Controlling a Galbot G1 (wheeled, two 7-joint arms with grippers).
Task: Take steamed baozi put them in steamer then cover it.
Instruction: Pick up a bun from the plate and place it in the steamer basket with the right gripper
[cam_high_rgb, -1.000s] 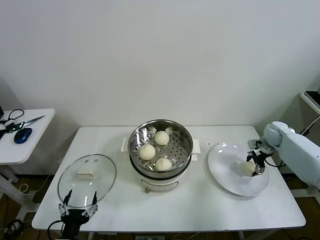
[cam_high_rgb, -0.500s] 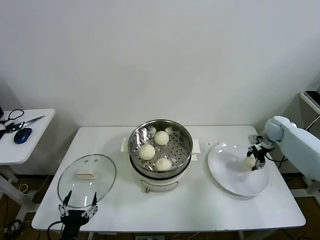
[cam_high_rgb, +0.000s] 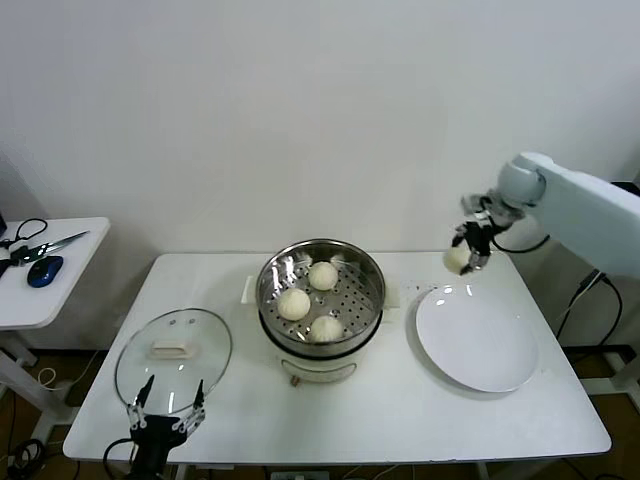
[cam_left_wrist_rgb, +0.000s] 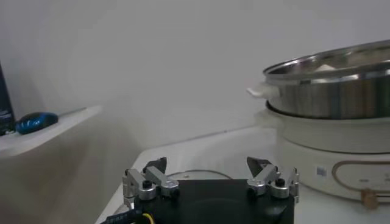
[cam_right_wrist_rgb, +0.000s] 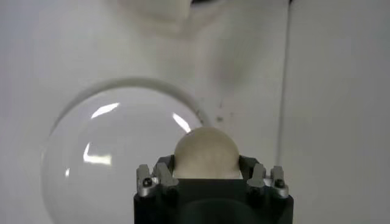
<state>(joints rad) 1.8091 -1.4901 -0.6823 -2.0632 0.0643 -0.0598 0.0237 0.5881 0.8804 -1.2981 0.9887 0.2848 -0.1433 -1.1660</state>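
A plain white table (cam_high_rgb: 420, 410) is set against a bare pale wall, with a smaller side table (cam_high_rgb: 60, 290) off to the left. The shiny steel steamer (cam_high_rgb: 321, 297) sits mid-table, three smooth round baozi (cam_high_rgb: 294, 303) on its perforated tray. The glass cover (cam_high_rgb: 174, 358) lies flat nearby, left claw (cam_high_rgb: 166, 415) spread beside it. A fourth bun (cam_high_rgb: 458, 259) is pinched by the right claw (cam_high_rgb: 466, 250), held above the glossy white plate (cam_high_rgb: 477, 340).

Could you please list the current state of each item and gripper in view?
steamer: uncovered, three baozi on its tray
fourth baozi: lifted, held above the table
right gripper: shut on the fourth baozi
plate: empty
cover: lying on the table
left gripper: open, near the cover
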